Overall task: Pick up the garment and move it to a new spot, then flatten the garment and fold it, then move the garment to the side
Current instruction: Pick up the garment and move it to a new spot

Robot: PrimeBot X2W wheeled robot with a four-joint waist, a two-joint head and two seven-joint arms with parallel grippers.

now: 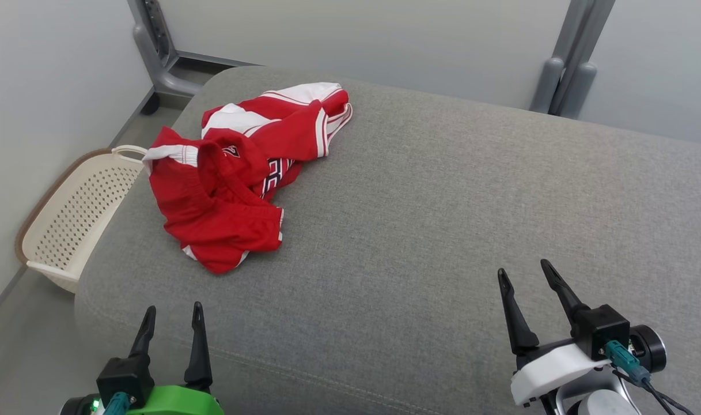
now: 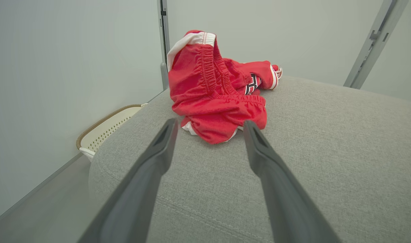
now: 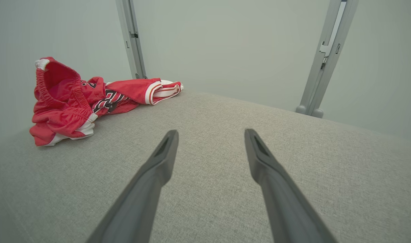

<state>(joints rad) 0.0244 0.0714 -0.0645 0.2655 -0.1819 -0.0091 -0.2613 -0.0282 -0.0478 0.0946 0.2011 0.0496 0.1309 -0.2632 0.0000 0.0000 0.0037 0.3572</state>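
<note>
Garment (image 1: 223, 202): red athletic shorts in a fine, mesh-like knit, with white side panels, striped hems and a gathered elastic waistband. Dark lettering shows inside one fold. It lies crumpled in a loose heap on the far left part of the surface, near the rounded corner, and part of the waistband stands up.
Surface (image 1: 419, 219): a padded block upholstered in grey woven fabric, with soft rounded edges and a stitched seam along the near side.
Left claw (image 1: 174, 306): two long, dark, tapered fingers on a green mount, spread wide with nothing between them. It hovers over the near left edge, tips toward the garment and apart from it.
Right claw (image 1: 523, 267): matching dark fingers on a white mount, spread wide and empty, over the near right part, well apart from the garment.
Basket (image 1: 68, 213): cream plastic with perforated walls, a brown rim and a loop handle, on the floor beside the surface's left side.
Frame posts (image 1: 563, 75): grey metal uprights behind the surface, against pale walls.
</note>
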